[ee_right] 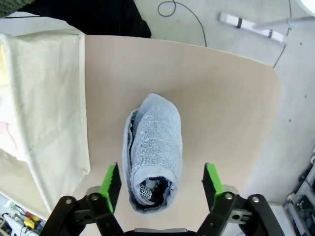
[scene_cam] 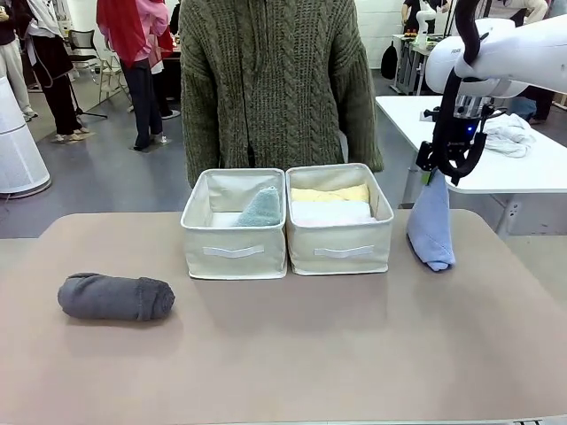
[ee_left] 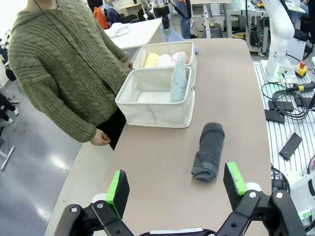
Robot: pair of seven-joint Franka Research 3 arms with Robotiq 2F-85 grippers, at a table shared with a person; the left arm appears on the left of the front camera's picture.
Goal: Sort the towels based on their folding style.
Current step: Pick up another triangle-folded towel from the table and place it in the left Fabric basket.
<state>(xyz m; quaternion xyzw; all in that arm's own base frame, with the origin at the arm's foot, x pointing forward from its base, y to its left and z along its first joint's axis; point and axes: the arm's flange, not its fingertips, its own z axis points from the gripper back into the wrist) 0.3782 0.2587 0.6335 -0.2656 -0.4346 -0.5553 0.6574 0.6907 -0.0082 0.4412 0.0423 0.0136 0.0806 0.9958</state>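
Towels (scene_cam: 330, 212) part-sorted; teal triangle (scene_cam: 261, 208) in left bin (scene_cam: 232, 261); rolls in right bin (scene_cam: 341, 257); grey roll (scene_cam: 115, 297) on bench (scene_cam: 310, 354); blue towel (scene_cam: 431, 226) upright beside right bin, inside right gripper (ee_right: 161, 169), spread wide, pads clear of it; left gripper (ee_left: 175, 169) released, empty; grey and blue apparently still to place.

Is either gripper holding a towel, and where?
Neither. The right gripper stands open astride the top of the blue towel, pads clear; the left gripper is open, empty.

My table (scene_cam: 283, 372) has a matte tan top with rounded corners. Past it I see smooth grey floor (scene_cam: 115, 177), a white table (scene_cam: 532, 168) to my right and a dark chair (scene_cam: 84, 44) far back left, all under even indoor light.
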